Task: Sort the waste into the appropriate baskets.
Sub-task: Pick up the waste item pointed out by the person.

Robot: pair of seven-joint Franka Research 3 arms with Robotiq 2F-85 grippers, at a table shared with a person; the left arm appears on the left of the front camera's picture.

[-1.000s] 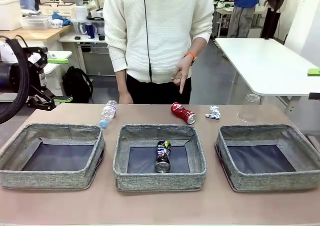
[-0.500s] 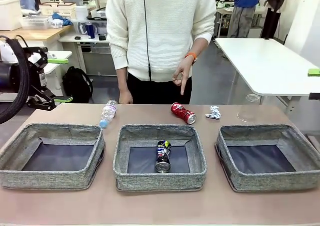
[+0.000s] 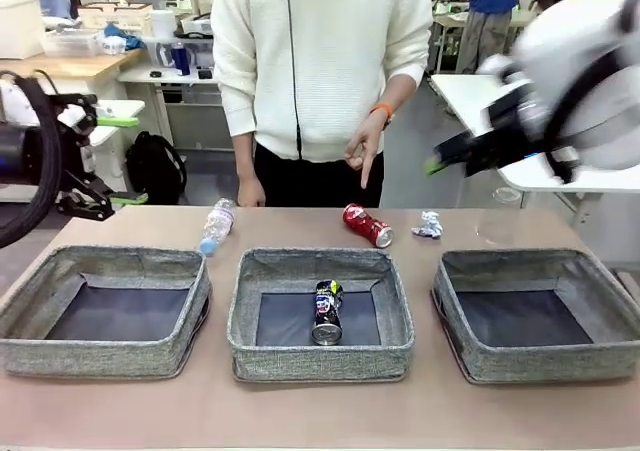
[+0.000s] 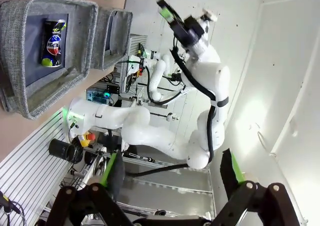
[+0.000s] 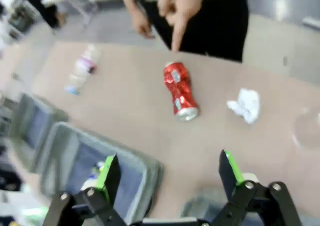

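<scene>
Closest in, three baskets [image 3: 100, 356] sit in a row on the table [image 3: 320, 411], and only the middle basket [image 3: 320, 363] has anything in it: the dark can [image 3: 325, 312], lying flat. Behind them the bottle [image 3: 215, 226], red can [image 3: 367, 225], paper wad [image 3: 428, 225] and clear cup [image 3: 497, 216] lie loose. The person's hand [image 3: 362, 151] points down at the red can, so I'd guess that's the next pick. The right gripper [image 5: 169, 173] hangs above that stretch, jaws wide, nothing held. It'd need to drop and straddle the can. The left gripper [image 4: 171, 173] is spread and empty too, off to the left.
</scene>
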